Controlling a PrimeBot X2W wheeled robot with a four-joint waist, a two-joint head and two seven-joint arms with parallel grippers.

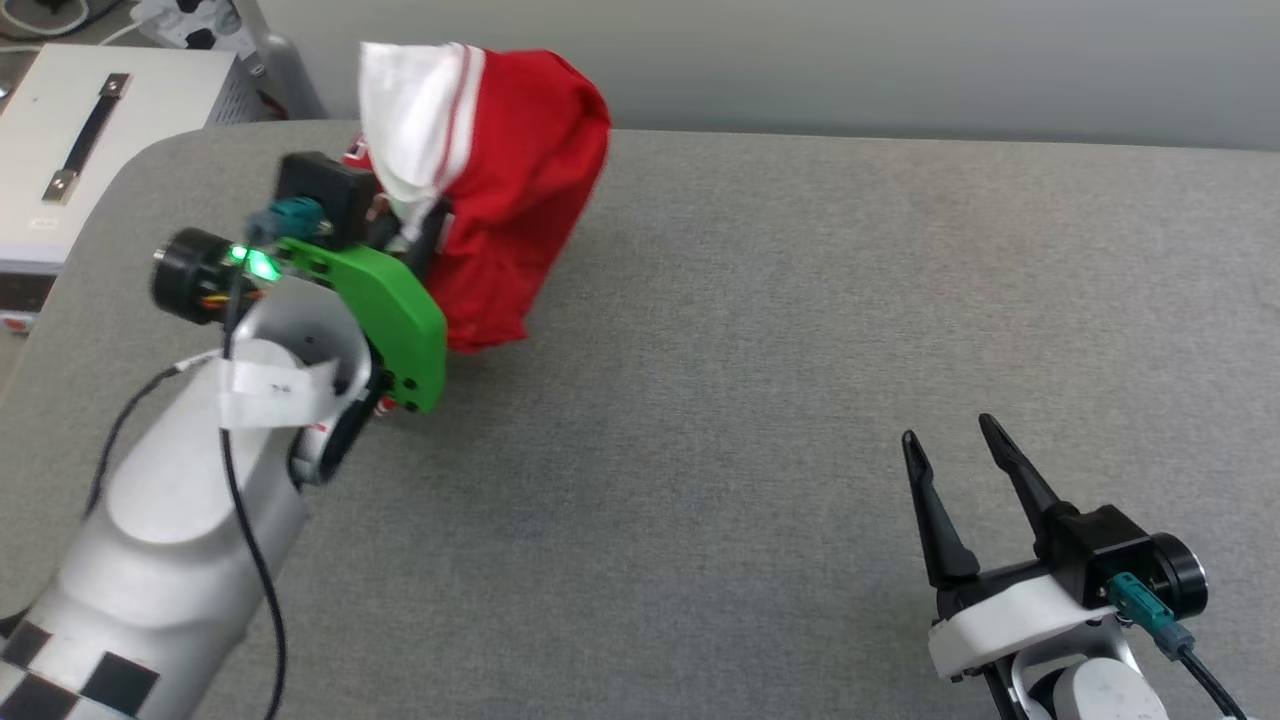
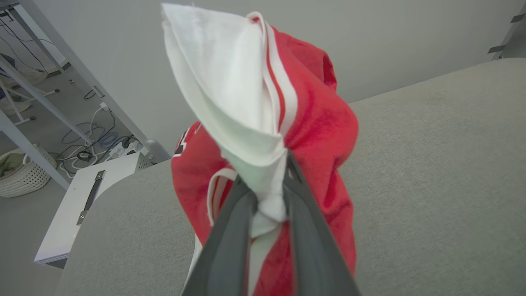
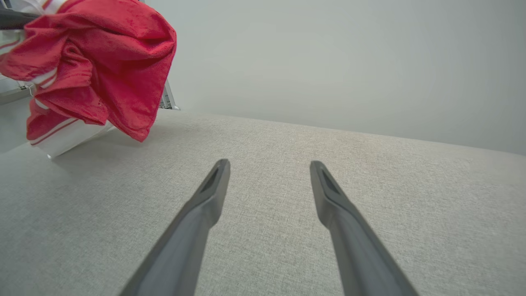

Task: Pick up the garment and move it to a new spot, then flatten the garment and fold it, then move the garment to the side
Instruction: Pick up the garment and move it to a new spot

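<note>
The garment is a red shirt with a white sleeve and red-white striped trim, bunched up and hanging above the grey table's far left. My left gripper is shut on it, the two dark fingers pinching the white sleeve with cloth spilling above and below the grip. The garment's lower folds dangle above the table, as the right wrist view shows at upper left. My right gripper rests at the near right, fingers spread open with nothing between them, well away from the cloth.
The grey fabric-covered table stretches wide between the two arms. A white box with a dark handle stands off the table's left corner. Cables and a wicker basket lie on the floor beyond. A pale wall runs behind.
</note>
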